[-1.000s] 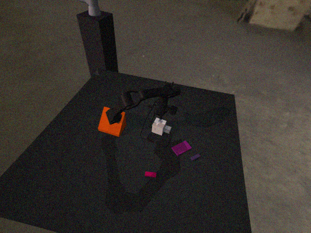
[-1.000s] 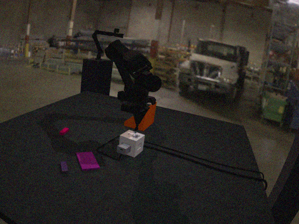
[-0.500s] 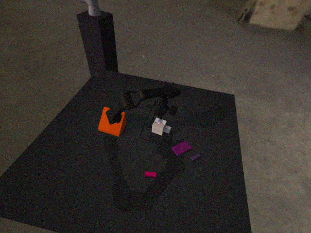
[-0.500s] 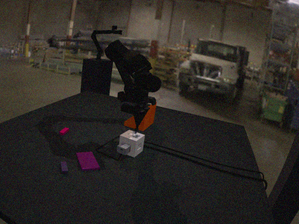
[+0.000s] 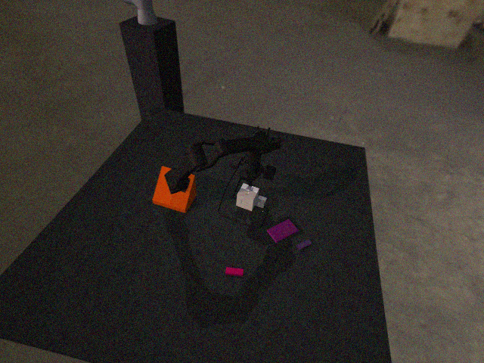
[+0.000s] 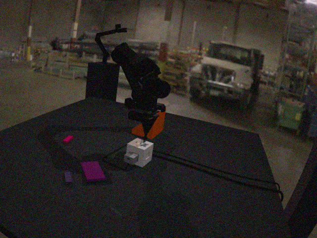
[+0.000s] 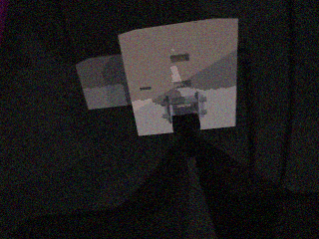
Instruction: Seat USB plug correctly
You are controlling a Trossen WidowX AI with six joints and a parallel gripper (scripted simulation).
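Inspecting the power cube point(image 5: 245, 200) point(image 6: 145, 154) point(image 7: 179, 44) through my three views, I record a pale, boxy body with flat faces and crisp edges, standing on the dark, matte bench point(image 5: 117, 289) point(image 6: 38, 205) point(image 7: 50, 169). Small dark rectangular slots mark its top, where light and shadow meet along ragged borders. My pincer point(image 5: 248, 184) point(image 6: 145, 138) point(image 7: 189, 145), black and tapering, is clenched on the USB plug point(image 5: 249, 186) point(image 6: 144, 142) point(image 7: 185, 109), a small grey piece with a metallic look, at the socket on top of the cube. I cannot tell its seating depth or which way round it sits. A smaller grey block point(image 5: 260, 201) point(image 6: 131, 157) point(image 7: 106, 82) juts from one side face. Thin black cable point(image 5: 218, 209) point(image 6: 204, 171) point(image 7: 250, 124) lies near the cube. I also note an orange, slope-sided piece point(image 5: 168, 201) point(image 6: 159, 125), a flat magenta slab point(image 5: 282, 230) point(image 6: 92, 171) point(image 7: 2, 14), a small purple bar point(image 5: 304, 244) point(image 6: 68, 177) just beside the slab, and a hot-pink oblong block point(image 5: 234, 271) point(image 6: 68, 139) well apart from the cube, all resting on the bench.
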